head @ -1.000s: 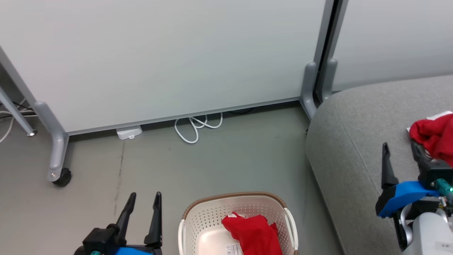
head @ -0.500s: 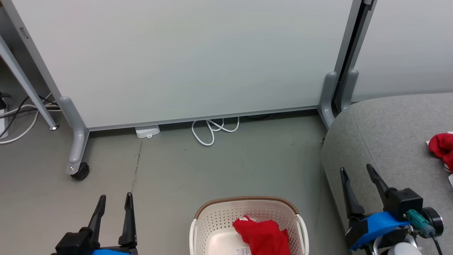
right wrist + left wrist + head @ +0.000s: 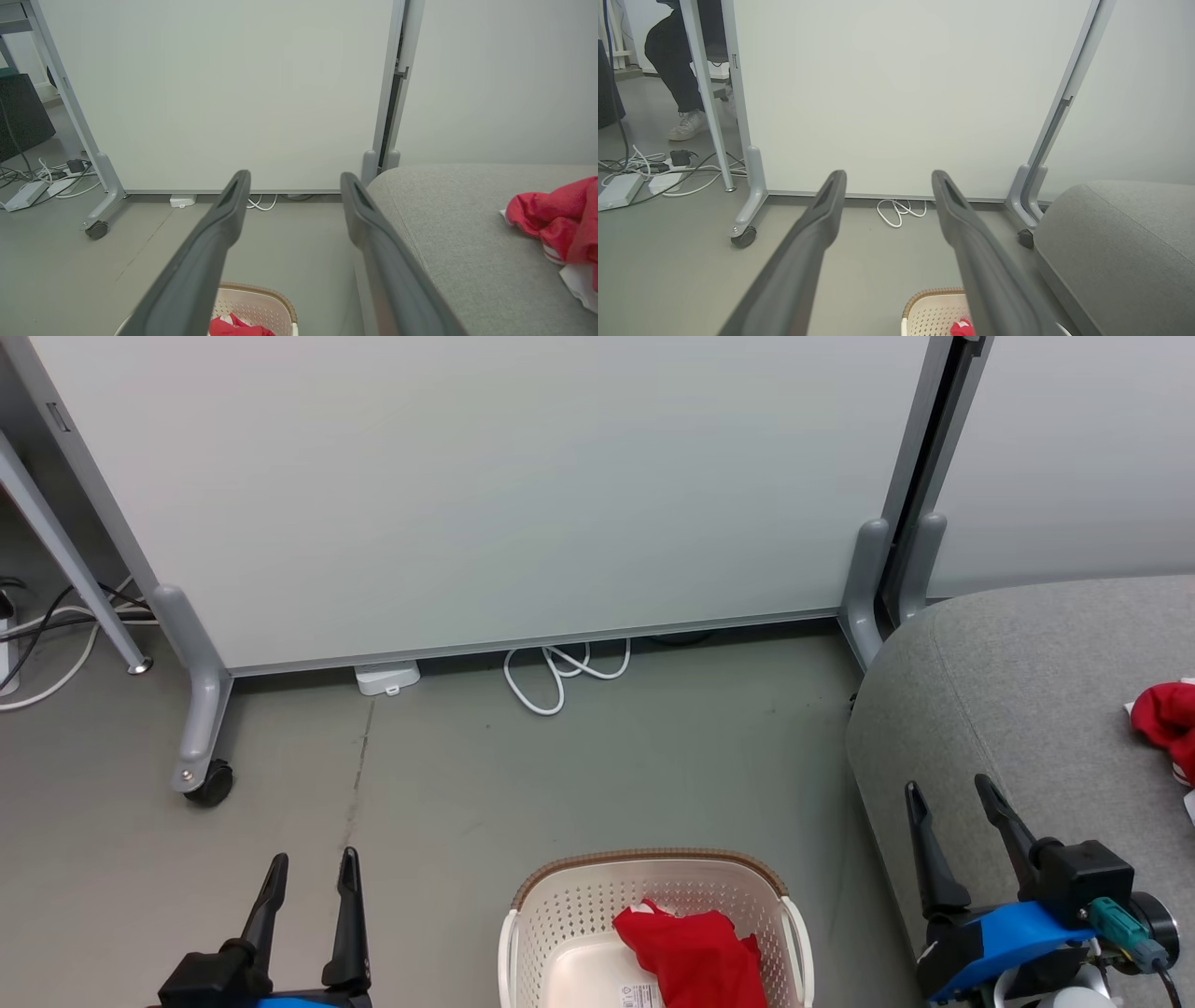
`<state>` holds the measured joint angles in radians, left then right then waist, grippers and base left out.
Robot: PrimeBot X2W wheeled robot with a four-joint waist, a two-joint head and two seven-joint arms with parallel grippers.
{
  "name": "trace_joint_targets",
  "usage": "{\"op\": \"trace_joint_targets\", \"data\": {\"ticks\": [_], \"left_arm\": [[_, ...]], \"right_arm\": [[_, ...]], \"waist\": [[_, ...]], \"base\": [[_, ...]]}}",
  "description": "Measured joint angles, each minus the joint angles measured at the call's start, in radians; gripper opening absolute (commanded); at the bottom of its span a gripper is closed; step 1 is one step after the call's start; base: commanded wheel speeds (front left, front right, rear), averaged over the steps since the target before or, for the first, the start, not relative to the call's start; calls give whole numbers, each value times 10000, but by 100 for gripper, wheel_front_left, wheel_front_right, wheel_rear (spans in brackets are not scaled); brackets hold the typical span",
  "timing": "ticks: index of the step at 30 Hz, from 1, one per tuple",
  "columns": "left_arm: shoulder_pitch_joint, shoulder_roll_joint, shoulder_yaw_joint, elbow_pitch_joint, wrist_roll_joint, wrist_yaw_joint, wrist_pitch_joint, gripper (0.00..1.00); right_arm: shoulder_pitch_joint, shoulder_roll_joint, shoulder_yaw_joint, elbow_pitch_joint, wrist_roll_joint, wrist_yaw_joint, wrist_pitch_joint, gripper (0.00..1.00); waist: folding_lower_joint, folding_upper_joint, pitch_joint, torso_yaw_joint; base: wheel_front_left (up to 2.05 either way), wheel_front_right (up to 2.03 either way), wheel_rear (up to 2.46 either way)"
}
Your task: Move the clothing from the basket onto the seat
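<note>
The cream perforated basket (image 3: 560,924) with a brown rim stands on the floor at the bottom centre, and one red piece of clothing (image 3: 695,957) lies inside it. Another red garment (image 3: 1162,719) lies on the grey seat (image 3: 1027,691) at the right. My left gripper (image 3: 314,856) is open over the floor, left of the basket. My right gripper (image 3: 946,785) is open and empty over the seat's front corner, well apart from the garment there. The right wrist view has the right gripper (image 3: 295,175), basket (image 3: 261,298), seat (image 3: 467,224) and garment (image 3: 556,219). The left wrist view has the left gripper (image 3: 888,173) and basket (image 3: 934,308).
A white partition panel (image 3: 485,495) on castors (image 3: 210,784) stands behind the basket. A white cable coil (image 3: 560,672) and a small white box (image 3: 386,679) lie at its foot. Cables (image 3: 37,644) trail at the far left. A person's legs and shoe (image 3: 684,126) show behind the panel.
The head camera shifted, sliding the scene rightward. My right gripper drew back from the red garment on the seat towards the seat's front corner. Both grippers stayed open.
</note>
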<state>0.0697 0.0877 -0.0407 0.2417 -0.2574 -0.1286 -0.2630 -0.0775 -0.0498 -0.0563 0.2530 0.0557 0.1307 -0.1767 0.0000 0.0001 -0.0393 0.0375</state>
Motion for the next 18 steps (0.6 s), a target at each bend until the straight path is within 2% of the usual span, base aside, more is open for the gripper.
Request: {"op": "trace_joint_targets", "data": {"ticks": [11,18], "left_arm": [[-1,-27,-167,-17,36,0,0,100],[-608,-12,-529,-146,127,0,0,100]], "right_arm": [[8,0,58,-188,44,0,42,100],[-520,0,23,-740,63,0,38,100]], "waist": [[0,0,331,-135],[1,0,1355,-295]], "base": [[0,0,0],[0,0,0]]}}
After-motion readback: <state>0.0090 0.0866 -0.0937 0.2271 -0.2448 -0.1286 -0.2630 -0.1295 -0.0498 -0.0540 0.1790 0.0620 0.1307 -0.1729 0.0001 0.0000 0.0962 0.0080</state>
